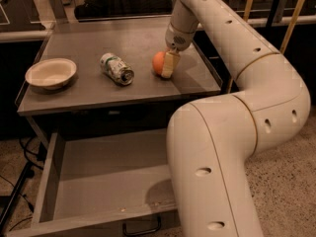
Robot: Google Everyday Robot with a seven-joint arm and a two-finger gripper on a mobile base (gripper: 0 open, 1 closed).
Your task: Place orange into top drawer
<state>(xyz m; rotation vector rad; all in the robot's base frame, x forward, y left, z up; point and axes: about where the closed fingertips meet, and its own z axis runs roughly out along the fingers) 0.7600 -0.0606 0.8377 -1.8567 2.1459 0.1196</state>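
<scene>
The orange [157, 63] rests on the grey tabletop [123, 36], right of centre. My gripper [167, 67] reaches down from the white arm and sits right against the orange's right side, at table level. The top drawer [108, 177] is pulled out below the tabletop. It is a wide, shallow grey tray with nothing in it and a black handle [142, 227] at its front. My arm's big elbow link [217, 172] covers the drawer's right part.
A crushed green-and-white can [117, 68] lies on its side left of the orange. A cream bowl [50, 73] stands at the table's left edge. Cables lie on the speckled floor at lower left [15, 181].
</scene>
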